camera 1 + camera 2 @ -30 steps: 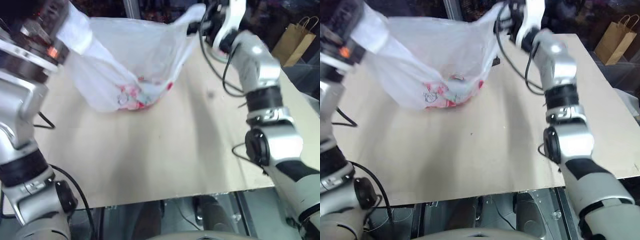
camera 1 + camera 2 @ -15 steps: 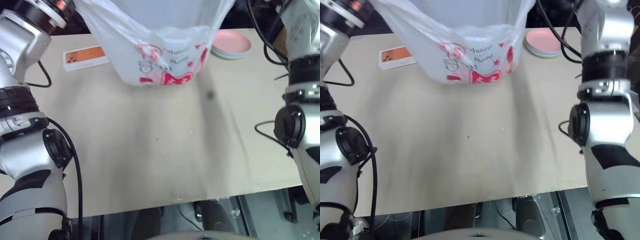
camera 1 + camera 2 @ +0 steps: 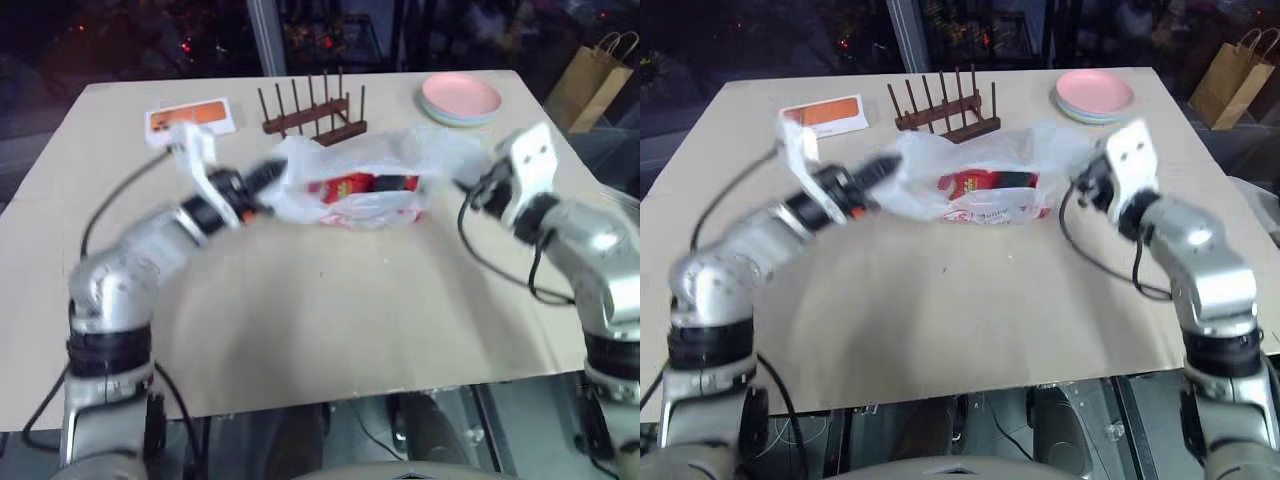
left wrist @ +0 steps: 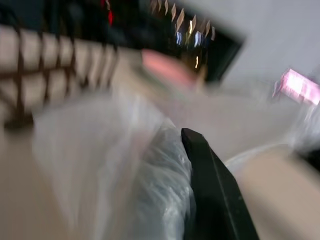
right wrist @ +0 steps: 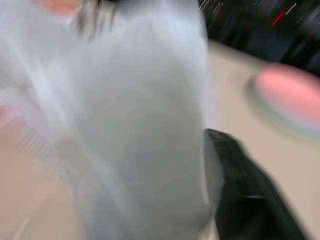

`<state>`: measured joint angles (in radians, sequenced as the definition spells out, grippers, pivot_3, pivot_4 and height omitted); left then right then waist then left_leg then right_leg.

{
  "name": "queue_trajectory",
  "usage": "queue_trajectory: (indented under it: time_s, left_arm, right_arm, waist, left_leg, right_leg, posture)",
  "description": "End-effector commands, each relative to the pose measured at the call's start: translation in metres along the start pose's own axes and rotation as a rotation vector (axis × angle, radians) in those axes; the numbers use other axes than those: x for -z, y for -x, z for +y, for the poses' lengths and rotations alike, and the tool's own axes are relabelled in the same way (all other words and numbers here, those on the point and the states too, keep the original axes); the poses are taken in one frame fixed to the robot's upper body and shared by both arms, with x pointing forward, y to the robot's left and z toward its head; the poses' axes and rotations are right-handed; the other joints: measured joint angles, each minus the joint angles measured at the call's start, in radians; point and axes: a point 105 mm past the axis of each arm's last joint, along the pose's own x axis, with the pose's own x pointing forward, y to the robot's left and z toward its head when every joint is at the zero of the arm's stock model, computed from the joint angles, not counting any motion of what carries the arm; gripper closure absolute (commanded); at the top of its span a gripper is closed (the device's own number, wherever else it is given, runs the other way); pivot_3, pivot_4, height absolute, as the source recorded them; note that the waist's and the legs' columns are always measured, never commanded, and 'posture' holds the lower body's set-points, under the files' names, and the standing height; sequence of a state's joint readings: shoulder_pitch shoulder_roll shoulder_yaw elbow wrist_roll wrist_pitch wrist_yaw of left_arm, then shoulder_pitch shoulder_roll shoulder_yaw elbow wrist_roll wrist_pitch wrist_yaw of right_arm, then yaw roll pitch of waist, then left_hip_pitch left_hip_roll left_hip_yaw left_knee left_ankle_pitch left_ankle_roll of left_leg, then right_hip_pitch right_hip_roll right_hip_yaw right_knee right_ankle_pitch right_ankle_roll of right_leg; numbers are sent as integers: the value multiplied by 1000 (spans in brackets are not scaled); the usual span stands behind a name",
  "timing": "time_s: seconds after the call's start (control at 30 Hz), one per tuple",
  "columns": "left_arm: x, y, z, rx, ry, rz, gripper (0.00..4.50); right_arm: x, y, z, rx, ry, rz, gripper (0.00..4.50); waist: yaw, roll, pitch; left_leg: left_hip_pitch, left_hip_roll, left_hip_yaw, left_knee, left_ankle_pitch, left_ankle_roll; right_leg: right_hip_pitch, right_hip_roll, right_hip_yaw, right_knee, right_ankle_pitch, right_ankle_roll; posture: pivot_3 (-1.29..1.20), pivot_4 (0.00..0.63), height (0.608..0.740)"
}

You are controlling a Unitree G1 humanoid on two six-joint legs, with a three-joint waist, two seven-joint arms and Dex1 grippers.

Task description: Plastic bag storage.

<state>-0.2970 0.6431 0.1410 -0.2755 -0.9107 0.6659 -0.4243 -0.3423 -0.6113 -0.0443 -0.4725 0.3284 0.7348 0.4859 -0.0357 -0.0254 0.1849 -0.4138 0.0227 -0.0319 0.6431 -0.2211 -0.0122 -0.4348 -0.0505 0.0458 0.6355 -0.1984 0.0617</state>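
The plastic bag (image 3: 360,185), translucent white film with red print, lies crumpled on the middle of the wooden table (image 3: 330,320), just in front of a peg rack. My left gripper (image 3: 266,179) is at the bag's left end, touching or very near the film. At the bag's right end, beside a raised fold of film, is my right gripper (image 3: 467,190). Motion blur hides how either gripper stands. In the left wrist view the bag's film (image 4: 115,165) lies close against the gripper, and in the right wrist view the film (image 5: 135,135) does too.
A dark wooden peg rack (image 3: 312,110) stands right behind the bag. A stack of pink plates (image 3: 460,98) sits at the back right and an orange and white box (image 3: 190,118) at the back left. A brown paper bag (image 3: 590,80) stands off the table's right corner.
Both arms have come down from high up, and the bag that hung stretched between them now lies on the table. The view has not shifted.
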Motion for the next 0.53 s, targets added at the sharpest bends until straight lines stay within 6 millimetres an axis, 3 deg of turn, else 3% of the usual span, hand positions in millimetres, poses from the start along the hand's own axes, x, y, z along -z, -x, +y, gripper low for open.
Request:
queue_trajectory:
  time_s: [0.03, 0.1, 0.17, 0.2, 0.37, 0.53]
  left_arm:
    - [1, 22, -7, 10, -159, -37, 2350]
    - [9, 35, -5, -24, -191, -20, 1394]
    - [20, 61, -3, -70, -233, 29, 341]
    - [25, 72, -1, -95, -223, 46, 18]
    - [55, 122, 20, -205, -219, 162, 18]
    - [60, 126, 21, -214, -185, 149, 18]
  right_arm:
    - [-5, 30, 8, -34, 94, -24, 824]
    - [1, 46, 13, -63, 110, -6, 0]
    - [2, 67, 20, -113, 87, -6, 0]
    - [1, 76, 23, -130, 66, -10, 0]
    - [22, 108, 17, -105, -3, 54, 0]
    - [48, 118, 8, -64, -24, 115, 0]
  waist:
    - [0, 0, 0]
    - [1, 0, 0]
    - [1, 0, 0]
    - [0, 0, 0]
    - [4, -3, -3]
    - [14, -4, -4]
  left_leg:
    - [1, 0, 0, 0, 0, 0]
    - [0, 1, -1, 2, 0, 0]
    - [0, 1, -1, 4, 0, 0]
    - [0, 2, 0, 5, 0, 0]
    - [2, 2, 0, 7, 0, 0]
    - [2, 3, -1, 11, -1, 0]
  right_leg:
    - [0, 0, 0, 1, 0, 0]
    - [0, 1, 0, 2, -1, -2]
    - [0, 1, -1, 3, -3, -3]
    - [0, 1, 0, 3, -4, -1]
    - [3, 1, -1, 3, -5, 0]
    - [4, 1, -1, 3, -5, 1]
  posture:
    - [0, 150, 740]
    - [0, 150, 740]
    - [0, 150, 740]
    - [0, 150, 740]
    - [0, 150, 740]
    - [0, 150, 740]
